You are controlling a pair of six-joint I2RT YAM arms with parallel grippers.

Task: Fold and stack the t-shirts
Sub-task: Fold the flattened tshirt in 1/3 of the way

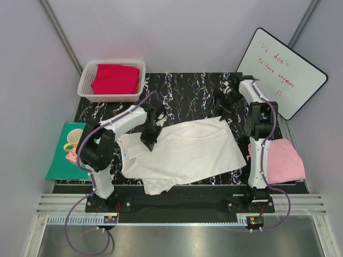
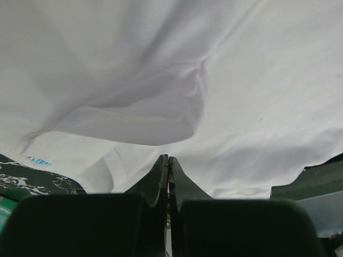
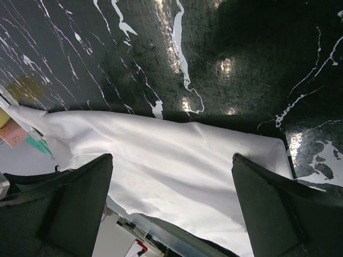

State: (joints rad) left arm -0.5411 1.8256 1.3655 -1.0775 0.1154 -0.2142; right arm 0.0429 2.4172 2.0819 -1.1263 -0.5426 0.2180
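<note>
The white t-shirt (image 1: 182,152) lies spread and rumpled across the black marbled table (image 1: 187,88), with its small blue neck label (image 2: 40,160) at the left. My left gripper (image 1: 149,140) is low over the shirt's upper left part and is shut (image 2: 169,158); no cloth shows between its fingers. Farther back on the right, my right gripper (image 1: 222,104) hangs open (image 3: 171,158) above the shirt's far right edge (image 3: 177,160), holding nothing. A folded pale pink t-shirt (image 1: 281,160) lies at the table's right edge. The crimson red t-shirt (image 1: 115,79) sits in a white basket (image 1: 86,88).
A teal-green mat (image 1: 59,160) with a yellow cup (image 1: 72,140) lies left of the table. A whiteboard (image 1: 281,72) with red writing leans at the back right. Grey walls close in both sides.
</note>
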